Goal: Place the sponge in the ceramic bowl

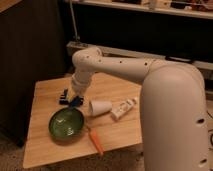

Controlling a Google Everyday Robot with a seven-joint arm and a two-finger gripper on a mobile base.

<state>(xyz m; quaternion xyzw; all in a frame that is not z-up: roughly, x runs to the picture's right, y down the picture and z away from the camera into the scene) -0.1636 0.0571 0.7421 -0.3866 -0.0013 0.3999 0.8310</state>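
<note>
The sponge (76, 102), a small white block, sits at the tip of my gripper (73, 98), which is shut on it. Both hang well above the table, beyond the far right rim of the ceramic bowl (66, 124). The bowl is a round glossy green dish near the table's front left and holds nothing. My white arm reaches in from the right foreground and bends down to the gripper.
A black bar (63, 95) lies behind and below the gripper. A white cup (100, 107) lies on its side right of the bowl, with a white bottle (123, 108) just right of it. An orange carrot-like piece (95, 142) lies near the wooden table's (45, 150) front edge.
</note>
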